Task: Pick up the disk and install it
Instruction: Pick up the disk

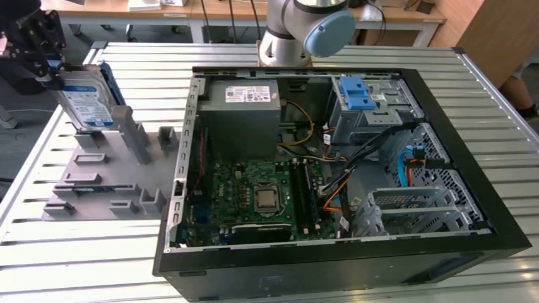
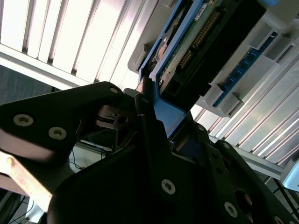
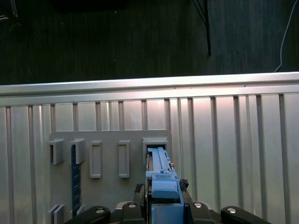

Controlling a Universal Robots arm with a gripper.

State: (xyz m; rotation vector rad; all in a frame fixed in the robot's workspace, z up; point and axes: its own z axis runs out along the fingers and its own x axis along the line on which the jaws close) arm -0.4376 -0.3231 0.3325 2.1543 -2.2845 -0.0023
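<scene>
One disk [image 1: 87, 101] stands on edge at the far end of a grey slotted holder [image 1: 110, 170], which sits along the table [image 1: 84, 259] edge on the exterior view's left. The gripper [image 1: 52, 67] is directly above it, clenched on the disk's upper end. In the second wrist view a dark finger [image 2: 145, 126] presses flat against the disk's blue frame. In the first wrist view the disk [image 3: 161, 179] runs out narrow-edge-on from between the fingers toward an open slot in the holder [image 3: 107, 140]. Whether its lower end rests in that slot or hangs just clear cannot be told.

Materials:
- **Disk:** the face is flat silver metal with a white-and-blue label, edged in blue plastic. Its other face, in the second wrist view, shows a green circuit board with a row of connector pins.
- **Holder:** matt grey, with upright rectangular posts and pockets.
- **Table:** bright ribbed metal slats.
- **Gripper:** the body is black with round screw heads.

Just beside the holder, toward the exterior view's right, lies an open black computer case [image 1: 337, 262]. It holds a grey metal power supply box [image 1: 244, 120], a green motherboard [image 1: 244, 189] and a blue ridged latch [image 1: 358, 95] on the drive cage near its far corner. The arm [image 1: 303, 28] rises at the table's far edge behind the case.

Obscured: the gripper is partly cut off at the exterior view's left border, and its own body hides the disk's gripped end there.
</scene>
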